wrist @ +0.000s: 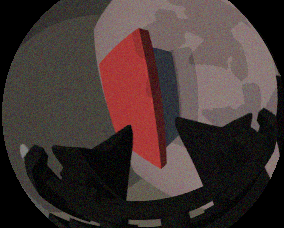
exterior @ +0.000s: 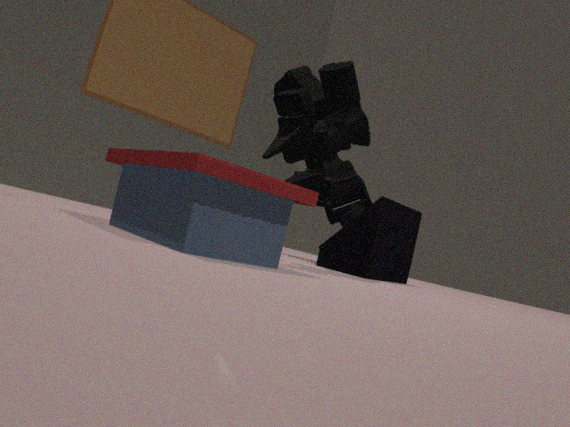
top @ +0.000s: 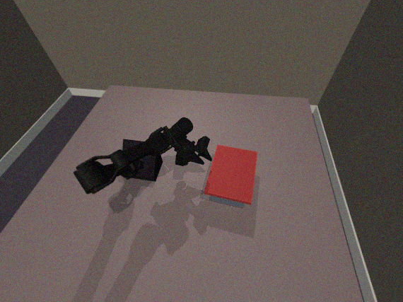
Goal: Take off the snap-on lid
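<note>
The red lid point(top: 233, 174) point(exterior: 200, 162) point(wrist: 130, 95) sits flat on top of the blue-grey storage box point(top: 226, 201) point(exterior: 235, 231) point(wrist: 168, 95), its rim jutting out past the walls. The box stands on the table point(top: 300, 227) point(exterior: 300, 351). My gripper point(top: 208, 162) point(exterior: 276, 169) point(wrist: 153, 125) is open, with nothing between its fingers. Its fingertips are close to the lid's arm-side edge, in the top view just left of it. In the wrist view the lid's edge runs between the two fingers, beyond the tips. The exact gap to the lid cannot be told.
The arm's dark base block point(top: 150, 165) point(exterior: 375, 241) stands on the table on the arm side of the box. An orange panel point(exterior: 170, 61) shows in the background of the exterior view. Shadows of the arm and box fall across the table.
</note>
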You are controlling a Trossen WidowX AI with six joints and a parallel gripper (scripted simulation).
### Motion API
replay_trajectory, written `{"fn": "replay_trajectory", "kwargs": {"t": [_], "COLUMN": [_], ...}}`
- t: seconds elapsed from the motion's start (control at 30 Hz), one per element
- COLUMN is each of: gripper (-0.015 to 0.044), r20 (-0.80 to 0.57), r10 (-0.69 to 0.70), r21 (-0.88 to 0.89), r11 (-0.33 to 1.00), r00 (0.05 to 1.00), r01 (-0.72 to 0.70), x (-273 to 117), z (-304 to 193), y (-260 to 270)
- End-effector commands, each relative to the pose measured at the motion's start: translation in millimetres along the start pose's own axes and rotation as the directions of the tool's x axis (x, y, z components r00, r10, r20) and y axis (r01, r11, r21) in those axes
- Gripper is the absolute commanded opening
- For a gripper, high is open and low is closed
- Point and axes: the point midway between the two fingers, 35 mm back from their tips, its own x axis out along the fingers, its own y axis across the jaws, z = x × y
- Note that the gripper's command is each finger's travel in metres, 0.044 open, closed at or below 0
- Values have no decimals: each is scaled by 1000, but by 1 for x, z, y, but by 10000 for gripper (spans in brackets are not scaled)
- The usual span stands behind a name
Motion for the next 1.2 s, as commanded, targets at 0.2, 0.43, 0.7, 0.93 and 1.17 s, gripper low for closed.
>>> {"fn": "replay_trajectory", "kwargs": {"t": [0.2,0.43,0.7,0.93,1.17], "gripper": [235,235,235,215,168], "r20": [-6,-3,2,5,5], "r10": [-5,-1,7,10,10], "r21": [-12,-13,-15,-15,-15], "r11": [1000,1000,1000,1000,1000], "r00": [1000,1000,1000,1000,1000], "r01": [5,1,-7,-10,-10], "x": [16,27,40,44,44], "z": [-1,1,4,5,5], "y": [-4,-3,-4,-4,-4]}}
